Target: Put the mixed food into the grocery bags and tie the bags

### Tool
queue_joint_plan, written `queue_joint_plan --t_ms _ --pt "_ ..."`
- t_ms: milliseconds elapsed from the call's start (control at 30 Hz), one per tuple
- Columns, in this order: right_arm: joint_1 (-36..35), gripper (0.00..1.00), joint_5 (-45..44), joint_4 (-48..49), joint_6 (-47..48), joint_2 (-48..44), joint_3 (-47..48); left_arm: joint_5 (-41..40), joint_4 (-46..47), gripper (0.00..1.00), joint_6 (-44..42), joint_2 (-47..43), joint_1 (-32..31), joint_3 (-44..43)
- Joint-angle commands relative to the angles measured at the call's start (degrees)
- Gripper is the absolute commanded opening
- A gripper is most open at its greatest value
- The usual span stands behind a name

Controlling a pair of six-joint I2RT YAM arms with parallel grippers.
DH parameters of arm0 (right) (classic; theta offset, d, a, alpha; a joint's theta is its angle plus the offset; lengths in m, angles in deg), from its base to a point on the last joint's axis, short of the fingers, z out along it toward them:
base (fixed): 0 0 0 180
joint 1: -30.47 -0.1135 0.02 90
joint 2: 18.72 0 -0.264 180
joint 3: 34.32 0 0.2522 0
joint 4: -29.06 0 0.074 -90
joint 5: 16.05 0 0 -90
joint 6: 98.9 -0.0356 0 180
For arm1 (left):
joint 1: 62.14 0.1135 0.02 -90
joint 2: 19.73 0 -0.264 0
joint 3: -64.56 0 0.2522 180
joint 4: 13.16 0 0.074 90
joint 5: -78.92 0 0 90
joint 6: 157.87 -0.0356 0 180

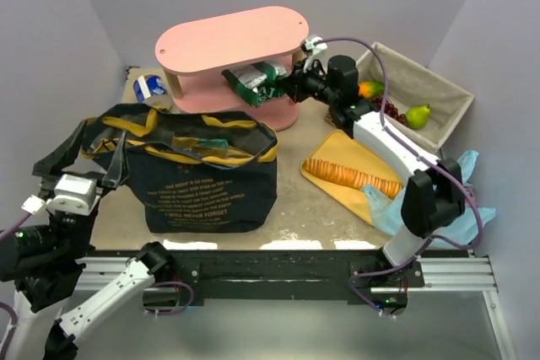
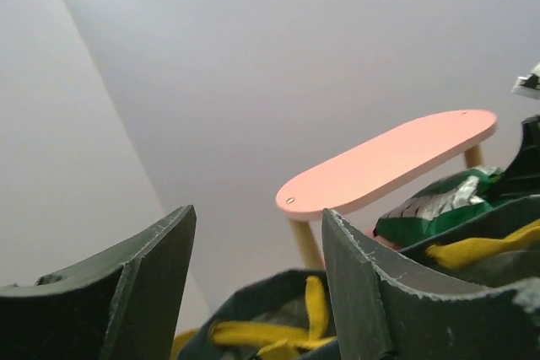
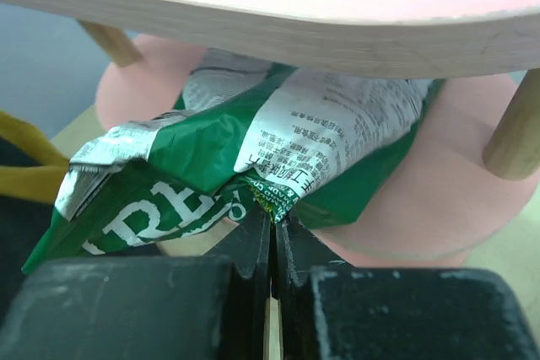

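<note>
Nearest us from overhead, the left gripper [image 1: 87, 158] hangs just off the left end of the navy tote [image 1: 211, 187], jaws spread with nothing between them. Across the table, the right gripper [image 1: 291, 86] reaches under the pink stand [image 1: 232, 35] and pinches the green crisp bag [image 1: 253, 82], which pokes out beyond the tote's far rim. The orange ridged bread [image 1: 350, 174] lies on a yellow board [image 1: 329, 142]; the mango [image 1: 369, 88] and pear [image 1: 418, 115] sit in the basket [image 1: 422, 77].

Over to the left wrist: both fingers [image 2: 143, 292] stand wide apart, with the yellow handles [image 2: 270, 330] below.

Right wrist now: the jaws are clamped tight on the crisp bag's crimped edge, and the bag lies over the stand's lower shelf.
</note>
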State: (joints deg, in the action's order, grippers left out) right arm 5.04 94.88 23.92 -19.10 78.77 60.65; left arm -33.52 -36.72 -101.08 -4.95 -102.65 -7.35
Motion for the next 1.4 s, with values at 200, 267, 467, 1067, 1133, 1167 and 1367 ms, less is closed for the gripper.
queue_joint_plan --t_ms 200,267,467,1067,1133,1167,1367 --pt "0.0 0.0 -7.7 -8.3 5.4 -18.7 -5.4 20.2 -13.2 0.69 9.7 20.9 0.3 -10.5" --pt "0.1 0.0 -12.9 -13.1 6.5 -21.3 -5.3 22.1 -15.4 0.7 11.2 22.9 0.3 -12.0" --pt "0.0 0.0 -20.8 -21.9 9.8 -27.7 -4.6 27.4 -20.7 0.82 13.6 25.6 0.3 -15.7" --pt "0.1 0.0 -5.9 -23.3 5.5 -35.5 13.9 39.4 -33.3 0.86 13.9 32.1 0.3 -17.3" --pt "0.1 0.0 -2.8 -21.4 2.6 -34.7 15.3 39.7 -33.4 0.86 13.3 32.2 0.2 -17.0" --pt "0.0 0.0 0.1 -20.6 1.9 -34.1 15.5 39.7 -33.7 0.86 13.1 32.4 0.3 -16.9" --pt "-0.2 0.0 8.1 -13.8 -6.5 -32.5 15.6 42.5 -36.0 0.86 13.6 33.3 0.3 -16.7"
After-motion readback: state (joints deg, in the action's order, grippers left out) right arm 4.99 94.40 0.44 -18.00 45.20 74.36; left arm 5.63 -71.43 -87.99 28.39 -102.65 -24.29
